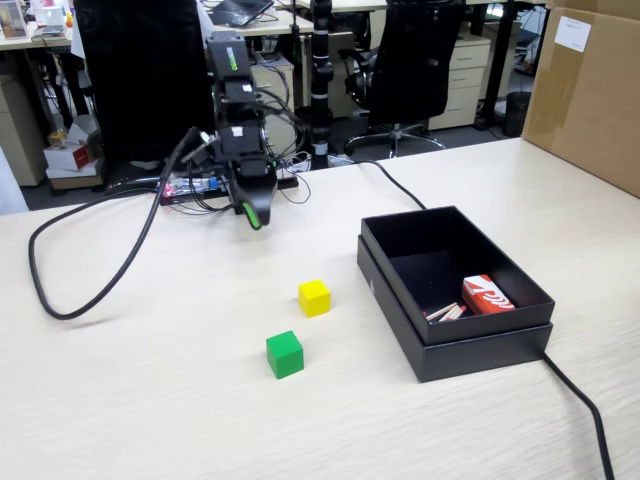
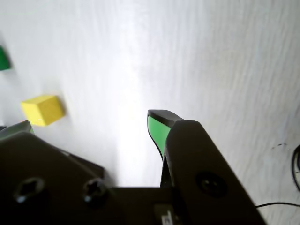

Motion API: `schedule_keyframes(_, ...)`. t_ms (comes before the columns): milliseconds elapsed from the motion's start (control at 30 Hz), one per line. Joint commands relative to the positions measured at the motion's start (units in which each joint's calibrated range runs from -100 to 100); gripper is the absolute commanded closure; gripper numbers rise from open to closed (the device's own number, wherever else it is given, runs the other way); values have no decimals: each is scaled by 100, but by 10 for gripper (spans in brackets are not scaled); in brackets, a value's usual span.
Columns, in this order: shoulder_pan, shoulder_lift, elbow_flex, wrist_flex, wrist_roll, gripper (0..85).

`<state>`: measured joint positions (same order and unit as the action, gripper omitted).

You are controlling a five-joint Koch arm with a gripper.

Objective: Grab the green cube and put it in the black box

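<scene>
The green cube [image 1: 285,354] sits on the pale wooden table, near the front and left of the black box [image 1: 470,356]. In the wrist view only a sliver of the green cube [image 2: 2,58] shows at the left edge. My gripper [image 1: 253,213] hangs above the table near the arm's base, well behind both cubes and apart from them. Seen from the wrist, the gripper [image 2: 89,122] is open, with bare table between its green-lined fingertips [image 2: 157,127] and nothing held.
A yellow cube [image 1: 314,297] lies just behind the green one and is also seen in the wrist view [image 2: 43,109]. Inside the box lie a red-and-white carton [image 1: 487,295] and some sticks. A black cable [image 1: 90,290] loops at the left; a cardboard box [image 1: 590,90] stands far right.
</scene>
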<state>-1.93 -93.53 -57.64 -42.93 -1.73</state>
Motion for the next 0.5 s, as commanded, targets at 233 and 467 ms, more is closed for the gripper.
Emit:
schedule_keyframes(233, -20, 3048, 3598, -1128, -274, 383)
schedule_keyframes(467, -181, 6065, 6172, -1119, -694, 388)
